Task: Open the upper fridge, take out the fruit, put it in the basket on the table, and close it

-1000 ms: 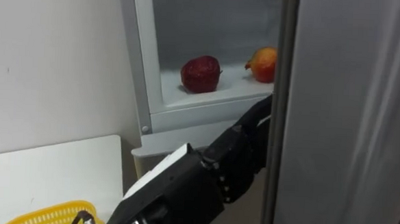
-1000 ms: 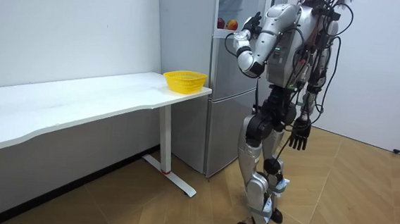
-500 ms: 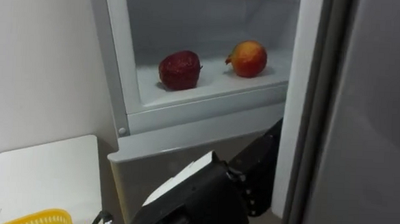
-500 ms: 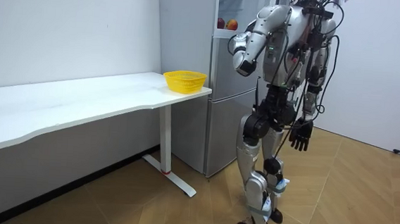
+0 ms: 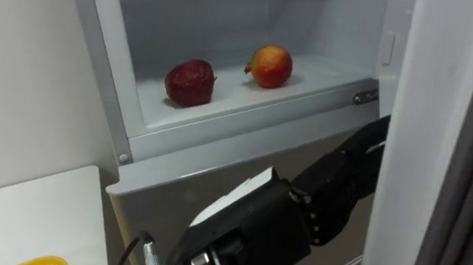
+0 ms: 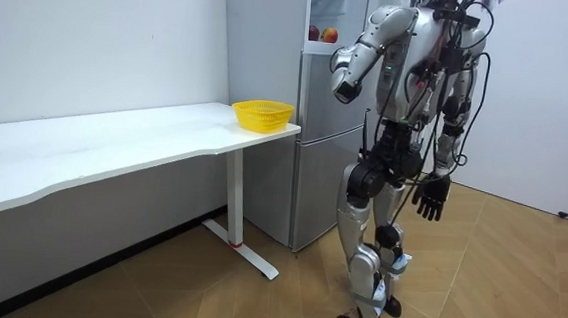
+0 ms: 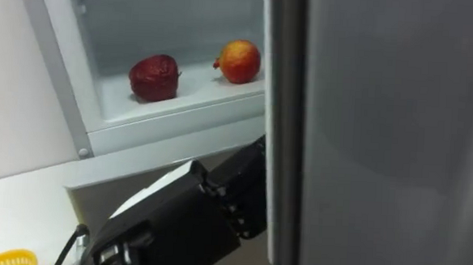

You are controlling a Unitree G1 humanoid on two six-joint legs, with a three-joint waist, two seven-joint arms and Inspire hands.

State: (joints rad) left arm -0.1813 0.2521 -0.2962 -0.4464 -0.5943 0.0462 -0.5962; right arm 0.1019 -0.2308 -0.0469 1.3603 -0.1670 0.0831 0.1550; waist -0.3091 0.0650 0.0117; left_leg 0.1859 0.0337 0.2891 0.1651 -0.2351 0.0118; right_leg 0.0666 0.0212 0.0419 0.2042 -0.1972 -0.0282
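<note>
Room view shows the robot standing before the fridge (image 6: 312, 181), whose door (image 5: 440, 119) is swung open, beside a white table (image 6: 115, 137) bearing a yellow basket (image 6: 262, 114). The right hand (image 6: 430, 199) hangs by the thigh, fingers loose and straight. The left hand (image 5: 352, 167) reaches to the door's edge (its fingers are hidden behind it, so I cannot tell their state). On the upper shelf (image 5: 221, 107), above and apart from that hand, lie a dark red fruit (image 5: 190, 83) and an orange-red fruit (image 5: 271, 66).

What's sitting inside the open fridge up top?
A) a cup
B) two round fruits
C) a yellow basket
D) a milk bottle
B: a dark red fruit and an orange-red fruit sit side by side, a little apart, on the fridge shelf.
</note>
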